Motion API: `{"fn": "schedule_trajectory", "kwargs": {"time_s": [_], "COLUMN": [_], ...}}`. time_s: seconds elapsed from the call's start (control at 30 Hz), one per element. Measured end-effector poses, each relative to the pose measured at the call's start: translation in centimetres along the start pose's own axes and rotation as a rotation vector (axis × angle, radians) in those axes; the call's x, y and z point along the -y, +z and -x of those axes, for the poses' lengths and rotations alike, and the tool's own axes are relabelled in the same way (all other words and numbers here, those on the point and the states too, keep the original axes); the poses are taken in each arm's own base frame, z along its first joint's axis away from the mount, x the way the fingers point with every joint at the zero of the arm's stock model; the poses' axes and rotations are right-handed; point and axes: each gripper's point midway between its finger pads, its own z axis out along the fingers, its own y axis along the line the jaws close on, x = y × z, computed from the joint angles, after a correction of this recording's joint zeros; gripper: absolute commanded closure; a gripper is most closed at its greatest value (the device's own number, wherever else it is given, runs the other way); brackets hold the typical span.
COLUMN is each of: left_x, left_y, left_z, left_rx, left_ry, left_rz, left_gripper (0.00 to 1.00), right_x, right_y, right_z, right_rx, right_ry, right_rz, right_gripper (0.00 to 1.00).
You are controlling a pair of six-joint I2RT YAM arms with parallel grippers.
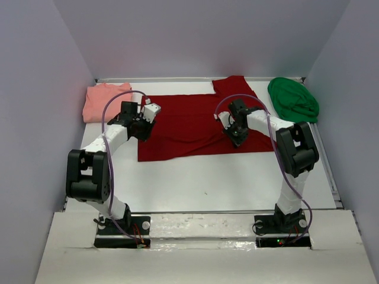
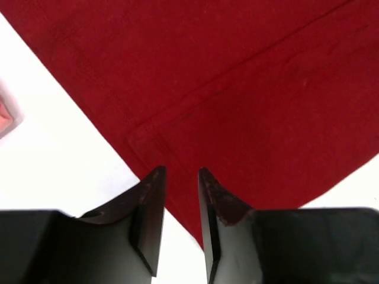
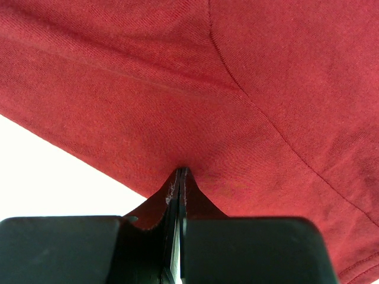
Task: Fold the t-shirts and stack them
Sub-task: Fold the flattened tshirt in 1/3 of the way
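Note:
The dark red t-shirt (image 1: 195, 124) lies spread flat across the back middle of the table, one sleeve toward the back wall. My left gripper (image 1: 142, 130) hangs over its left edge. In the left wrist view the left gripper (image 2: 180, 174) is open with a narrow gap, and the shirt's hemmed corner (image 2: 177, 118) lies just ahead of and between the tips. My right gripper (image 1: 238, 137) is on the shirt's near right part. In the right wrist view the right gripper (image 3: 182, 173) is shut, its tips pinched into the red cloth (image 3: 195, 89) near its edge.
A folded salmon-pink t-shirt (image 1: 106, 100) lies at the back left corner, close to my left arm. A crumpled green t-shirt (image 1: 293, 99) sits at the back right. Grey walls close in the table's back and sides. White tabletop (image 1: 201, 183) shows in front of the red shirt.

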Motion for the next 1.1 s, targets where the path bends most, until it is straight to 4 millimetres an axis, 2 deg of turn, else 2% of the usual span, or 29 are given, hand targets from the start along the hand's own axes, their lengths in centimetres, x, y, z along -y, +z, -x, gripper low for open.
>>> {"fn": "schedule_trajectory", "kwargs": {"time_s": [0.03, 0.07, 0.17, 0.37, 0.47, 0.57, 0.63, 0.73, 0.8, 0.83, 0.93, 1.03, 1.1], "left_x": [0.0, 0.1, 0.3, 0.1, 0.1, 0.2, 0.5, 1.2, 1.6, 1.7, 2.5, 3.7, 4.7], "left_y": [0.4, 0.5, 1.1, 1.8, 2.2, 2.4, 2.7, 3.4, 3.9, 4.0, 4.6, 4.9, 4.9], "left_z": [-0.1, -0.2, -0.2, 0.2, 0.1, -0.1, -0.1, 0.2, 0.4, 0.5, 1.2, 2.5, 3.6], "left_rx": [-0.007, -0.013, -0.023, -0.029, -0.039, -0.050, -0.055, -0.064, -0.067, -0.068, -0.063, -0.042, -0.019], "left_ry": [0.004, 0.008, 0.031, 0.068, 0.079, 0.092, 0.106, 0.127, 0.140, 0.143, 0.169, 0.204, 0.234], "left_rz": [-0.001, -0.003, -0.004, 0.015, 0.019, 0.027, 0.026, 0.013, 0.001, -0.002, -0.020, -0.048, -0.073], "left_gripper": [0.77, 0.80, 0.76, 0.76, 0.84, 1.00, 1.00, 0.96, 0.85, 0.76, 0.62, 0.58, 0.51], "right_x": [0.0, 0.1, 0.2, 0.2, 0.4, 0.4, 0.4, 0.5, 0.7, 0.7, 0.7, 0.7, 0.9], "right_y": [0.0, 0.0, 0.0, 0.0, 0.0, 0.0, 0.0, 0.0, 0.0, 0.0, 0.0, 0.0, 0.0], "right_z": [0.0, 0.0, -0.1, -0.1, -0.1, -0.1, -0.1, -0.2, -0.2, -0.2, -0.2, -0.2, -0.3], "right_rx": [0.002, 0.003, 0.007, 0.013, 0.015, 0.017, 0.018, 0.019, 0.020, 0.020, 0.021, 0.021, 0.021], "right_ry": [0.004, 0.011, 0.020, 0.025, 0.034, 0.042, 0.044, 0.053, 0.059, 0.060, 0.063, 0.065, 0.069], "right_rz": [0.000, -0.002, -0.004, -0.007, -0.008, -0.006, -0.004, -0.005, -0.006, -0.007, -0.007, -0.007, -0.009], "right_gripper": [1.00, 1.00, 1.00, 1.00, 1.00, 1.00, 1.00, 1.00, 1.00, 1.00, 1.00, 1.00, 1.00]}}
